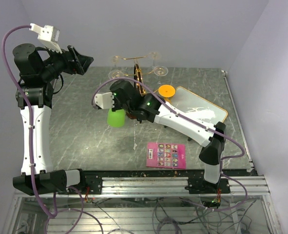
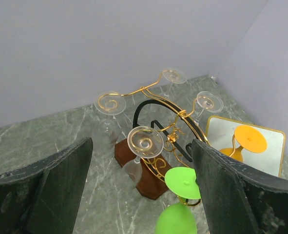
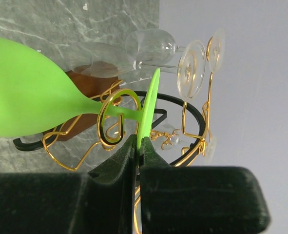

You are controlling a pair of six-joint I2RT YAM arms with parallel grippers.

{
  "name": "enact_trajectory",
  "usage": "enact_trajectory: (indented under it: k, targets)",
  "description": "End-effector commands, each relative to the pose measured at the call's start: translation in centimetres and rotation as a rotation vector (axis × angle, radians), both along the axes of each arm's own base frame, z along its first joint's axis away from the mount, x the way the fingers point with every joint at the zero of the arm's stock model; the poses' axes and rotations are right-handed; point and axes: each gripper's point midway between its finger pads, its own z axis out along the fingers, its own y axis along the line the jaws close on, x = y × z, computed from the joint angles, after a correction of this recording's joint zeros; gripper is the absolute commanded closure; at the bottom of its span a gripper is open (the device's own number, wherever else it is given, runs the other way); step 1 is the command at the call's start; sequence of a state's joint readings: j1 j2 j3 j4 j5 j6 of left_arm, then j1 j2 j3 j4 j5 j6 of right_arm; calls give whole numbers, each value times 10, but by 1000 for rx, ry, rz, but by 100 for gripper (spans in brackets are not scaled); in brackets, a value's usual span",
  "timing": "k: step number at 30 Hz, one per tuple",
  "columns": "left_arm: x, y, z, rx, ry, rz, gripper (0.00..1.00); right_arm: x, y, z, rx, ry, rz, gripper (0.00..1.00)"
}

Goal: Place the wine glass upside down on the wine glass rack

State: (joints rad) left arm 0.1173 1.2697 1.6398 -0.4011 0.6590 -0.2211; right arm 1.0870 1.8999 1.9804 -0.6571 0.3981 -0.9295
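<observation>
Wine glass point(image 1: 116, 118) in opaque lime green, upside down at the thin gold wire rack point(image 2: 148, 90) on its dark wooden block.
At left we see the left gripper point(image 1: 82, 61) raised, fingers spread wide, empty; at centre the right gripper point(image 3: 138, 146) pinches the glass's foot, stem inside a gold scroll, clear glasses point(image 2: 144, 141) hanging beside.

A green wine glass point(image 2: 182, 182) hangs inverted at the gold rack point(image 2: 148, 184) beside clear glasses point(image 2: 145, 141).
</observation>
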Motion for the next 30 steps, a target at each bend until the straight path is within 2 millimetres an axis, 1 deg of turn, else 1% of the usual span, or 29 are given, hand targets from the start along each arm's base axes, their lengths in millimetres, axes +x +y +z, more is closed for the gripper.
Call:
enact_trajectory:
  k: [1,6,10,19,23,30]
  targets:
    - [-7,1,10,9,-46,-11,8,-14,24,15,61,-27,54,100]
    - [-8,0,11,4,-49,-19,8,-10,21,16,55,-67,17,100]
    - [-8,-1,11,2,-50,-24,8,-5,18,20,59,-108,-16,100]
    - [-5,-1,10,-5,-44,-26,8,-14,16,21,34,-135,6,98]
    - [-5,-2,9,-9,-44,-31,8,-16,15,19,4,-145,40,100]
    - [-4,1,7,-5,-44,-20,8,-21,16,23,1,-138,75,100]
